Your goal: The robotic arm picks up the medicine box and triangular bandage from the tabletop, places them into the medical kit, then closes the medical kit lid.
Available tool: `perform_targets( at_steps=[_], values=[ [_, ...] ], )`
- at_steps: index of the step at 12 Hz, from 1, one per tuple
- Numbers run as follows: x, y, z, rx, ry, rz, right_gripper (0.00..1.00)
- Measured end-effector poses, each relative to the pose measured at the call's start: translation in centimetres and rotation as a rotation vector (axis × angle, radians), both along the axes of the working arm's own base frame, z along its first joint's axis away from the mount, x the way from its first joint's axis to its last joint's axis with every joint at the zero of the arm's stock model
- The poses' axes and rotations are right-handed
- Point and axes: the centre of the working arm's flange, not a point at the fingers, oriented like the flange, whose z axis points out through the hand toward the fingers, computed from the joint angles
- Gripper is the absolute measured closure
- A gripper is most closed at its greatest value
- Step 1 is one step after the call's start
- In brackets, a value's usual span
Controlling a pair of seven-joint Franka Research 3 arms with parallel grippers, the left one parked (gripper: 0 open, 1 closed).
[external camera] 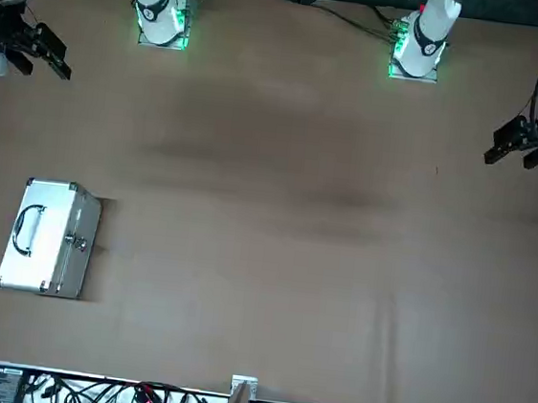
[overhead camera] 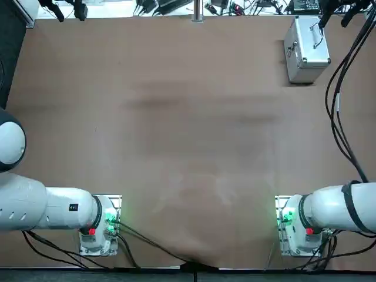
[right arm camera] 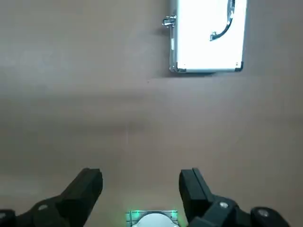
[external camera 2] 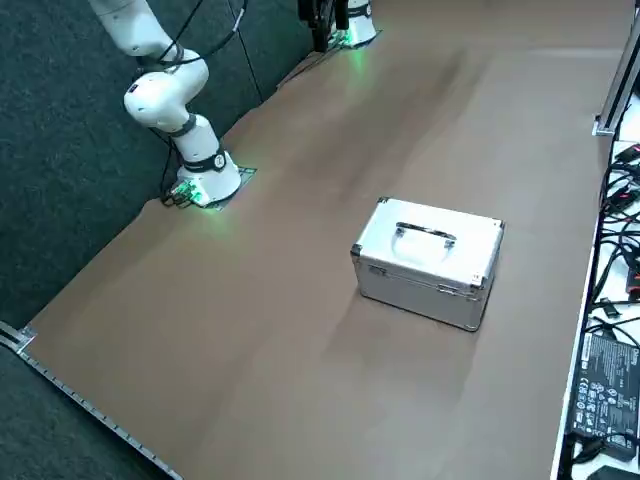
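The medical kit (overhead camera: 306, 46) stands far out on the brown table on my right side, its lid (external camera 2: 432, 235) down and the thin handle (external camera 2: 424, 234) lying flat on top. It also shows in the front view (external camera: 49, 236) and the right wrist view (right arm camera: 208, 35). My right gripper (right arm camera: 142, 184) hangs open, high above bare tabletop, well back from the kit and holding nothing; the front view shows it (external camera: 45, 46) raised at the table's side. Neither the medicine box nor the triangular bandage is in view.
Cables, plugs and electronics (external camera: 152, 401) line the table's far edge past a white strip. My right arm's base (overhead camera: 296, 223) with its green light sits at the near edge. Black cables (overhead camera: 341, 117) trail above the right side.
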Motion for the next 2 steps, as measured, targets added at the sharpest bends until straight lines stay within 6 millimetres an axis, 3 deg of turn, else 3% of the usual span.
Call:
perform_targets(
  at_steps=[2],
  values=[
    [-0.05,-0.23,-0.05,-0.003,0.001,-0.042,0.0]
  ],
)
